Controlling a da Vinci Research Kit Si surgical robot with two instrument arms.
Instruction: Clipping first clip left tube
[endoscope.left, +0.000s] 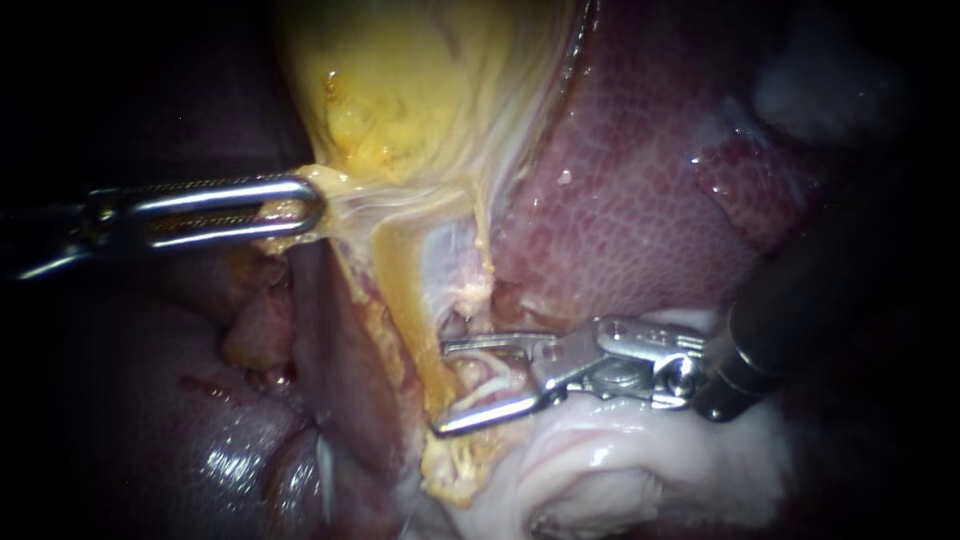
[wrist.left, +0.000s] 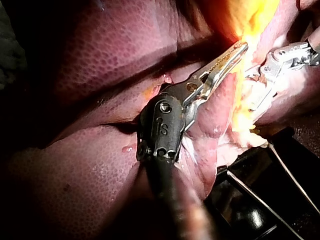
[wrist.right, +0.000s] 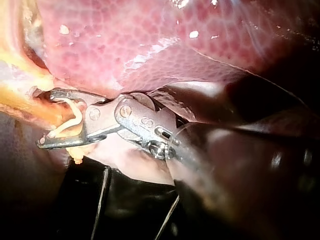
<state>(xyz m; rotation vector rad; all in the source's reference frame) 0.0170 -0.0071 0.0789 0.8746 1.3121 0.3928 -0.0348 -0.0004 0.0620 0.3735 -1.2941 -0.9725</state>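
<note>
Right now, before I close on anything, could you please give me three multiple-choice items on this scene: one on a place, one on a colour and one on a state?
1. Where is the right instrument's pincer?
A. On the liver
B. Astride the pale tube
C. Clear of all tissue

2. What colour is the tissue that the left instrument grips?
A. Yellow
B. Blue
C. Black

3. How does the right pincer stand?
A. Shut and empty
B. Hidden
C. Open

Answers:
1. B, the tube lies between its two halves.
2. A, its pincer is clamped on the yellow edge of the gallbladder.
3. C, a clear gap shows, and neither half presses on the tube.
</note>
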